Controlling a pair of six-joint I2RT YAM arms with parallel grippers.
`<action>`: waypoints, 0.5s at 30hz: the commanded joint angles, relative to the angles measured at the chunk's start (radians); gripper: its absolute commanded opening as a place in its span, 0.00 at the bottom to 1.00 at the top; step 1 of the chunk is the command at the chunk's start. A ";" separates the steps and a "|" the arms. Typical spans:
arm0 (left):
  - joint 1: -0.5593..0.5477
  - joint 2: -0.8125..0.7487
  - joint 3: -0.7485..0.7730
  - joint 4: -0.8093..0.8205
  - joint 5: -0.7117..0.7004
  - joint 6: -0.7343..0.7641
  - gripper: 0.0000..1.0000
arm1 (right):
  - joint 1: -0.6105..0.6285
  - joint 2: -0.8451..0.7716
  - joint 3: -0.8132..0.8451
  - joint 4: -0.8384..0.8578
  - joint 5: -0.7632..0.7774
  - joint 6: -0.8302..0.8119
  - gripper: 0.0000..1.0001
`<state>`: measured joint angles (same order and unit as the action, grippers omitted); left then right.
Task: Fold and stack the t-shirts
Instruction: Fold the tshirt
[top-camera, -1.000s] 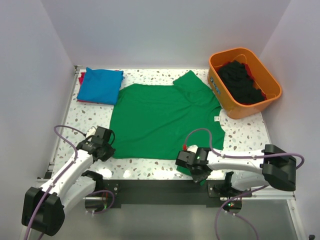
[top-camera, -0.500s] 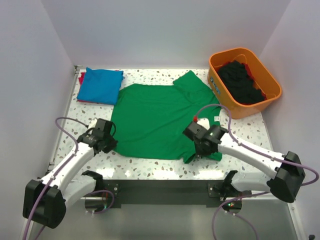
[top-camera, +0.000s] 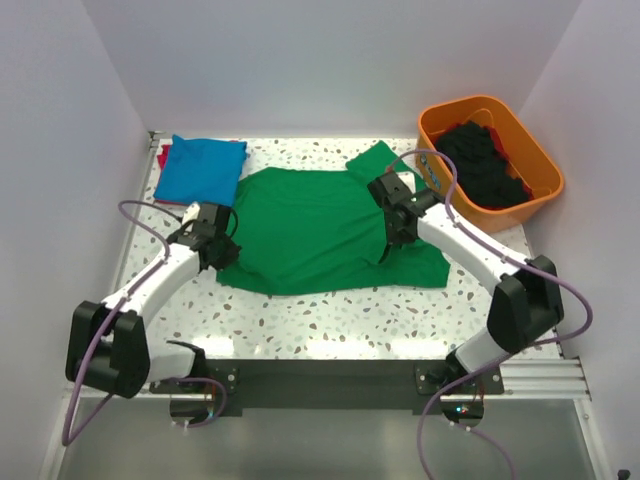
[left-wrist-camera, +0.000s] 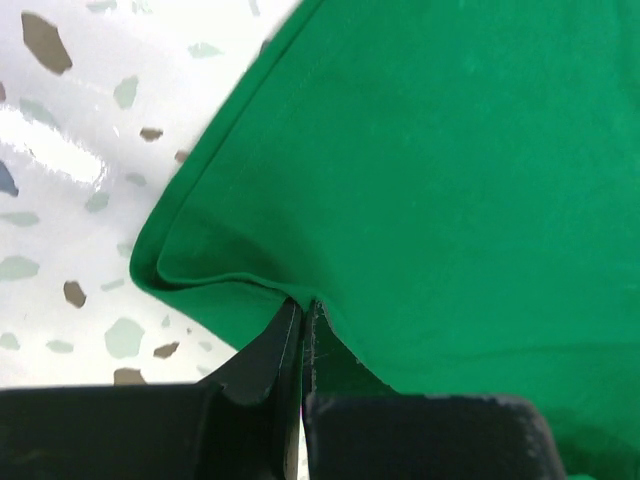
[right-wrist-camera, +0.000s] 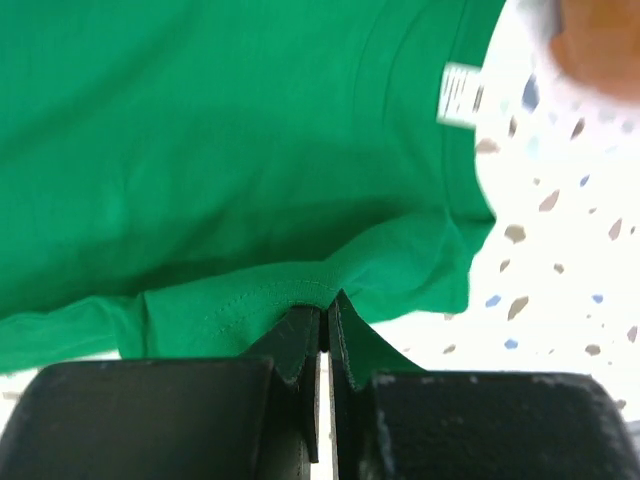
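The bright green t-shirt (top-camera: 310, 225) lies on the speckled table, its near part folded up over itself. My left gripper (top-camera: 222, 250) is shut on its left hem corner; in the left wrist view the cloth (left-wrist-camera: 420, 170) is pinched between my fingertips (left-wrist-camera: 303, 315). My right gripper (top-camera: 392, 232) is shut on the shirt's near sleeve at the right; the right wrist view shows the pinched cloth (right-wrist-camera: 250, 300) and the white label (right-wrist-camera: 460, 95). A folded blue t-shirt (top-camera: 203, 170) lies on a red one (top-camera: 162, 155) at the far left. Black shirts (top-camera: 480, 165) fill the tub.
The orange plastic tub (top-camera: 520, 215) stands at the far right corner. White walls enclose the table on three sides. Bare speckled tabletop (top-camera: 350, 315) runs along the near edge in front of the green shirt.
Both grippers have carried the green shirt's near side away from the front edge toward the back, folding the near part over the shirt. The right gripper moved much farther.
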<state>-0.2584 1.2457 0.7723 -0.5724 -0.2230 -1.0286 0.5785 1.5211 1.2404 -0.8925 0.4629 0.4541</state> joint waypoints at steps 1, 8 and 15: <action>0.028 0.075 0.086 0.059 -0.053 0.018 0.00 | -0.064 0.068 0.099 0.078 0.046 -0.075 0.00; 0.065 0.199 0.159 0.117 -0.088 -0.017 0.00 | -0.124 0.247 0.232 0.109 0.045 -0.129 0.00; 0.079 0.317 0.232 0.078 -0.118 -0.060 0.00 | -0.152 0.404 0.384 0.075 0.056 -0.149 0.04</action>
<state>-0.1902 1.5436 0.9607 -0.5072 -0.2935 -1.0554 0.4366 1.8927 1.5440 -0.8158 0.4847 0.3344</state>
